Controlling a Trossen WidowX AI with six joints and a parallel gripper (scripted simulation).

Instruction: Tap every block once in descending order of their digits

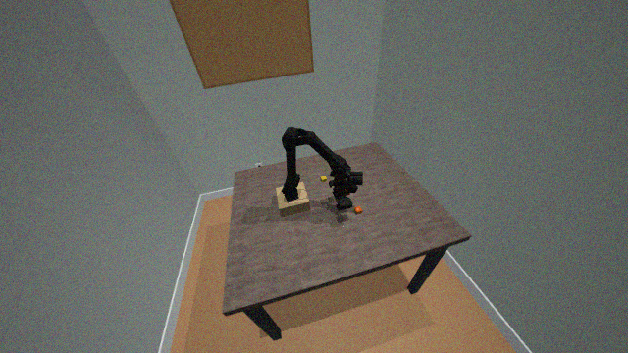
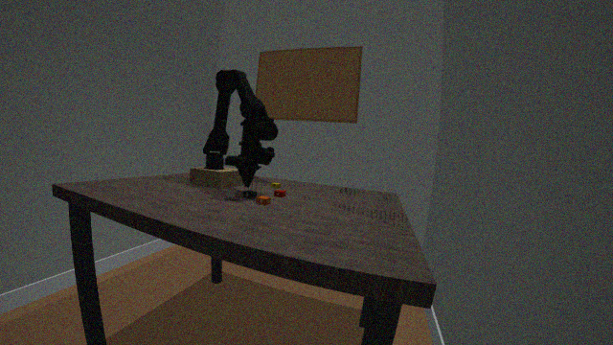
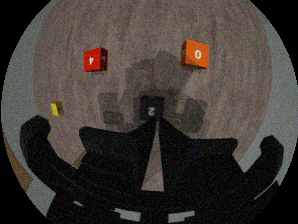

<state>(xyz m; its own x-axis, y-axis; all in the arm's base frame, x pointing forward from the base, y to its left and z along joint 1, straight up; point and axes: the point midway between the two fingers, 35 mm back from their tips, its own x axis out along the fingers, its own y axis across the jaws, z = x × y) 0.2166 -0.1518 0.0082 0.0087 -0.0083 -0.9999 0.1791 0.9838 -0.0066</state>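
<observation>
My gripper (image 2: 247, 185) (image 3: 157, 120) is shut and empty, its tips pointing down just above the black block (image 2: 249, 194) (image 3: 151, 107), which shows a 2. A small gap shows between tips and block in the exterior view. A red block (image 2: 280, 194) (image 3: 93, 60) with a 4 lies at the upper left of the wrist view. An orange block (image 1: 358, 210) (image 2: 263, 200) (image 3: 196, 54) with a 0 lies at the upper right there. A yellow block (image 1: 323, 178) (image 2: 276, 185) (image 3: 56, 108) lies farther off; its digit is unreadable. In the top view the arm hides the black block and most of the red one.
The arm's base stands on a light wooden block (image 1: 294, 208) (image 2: 211, 177) on the dark table (image 1: 294, 260) (image 2: 311, 230). The orange block is the nearest to the black one. A brown board (image 1: 250, 39) (image 2: 311, 86) hangs on the wall.
</observation>
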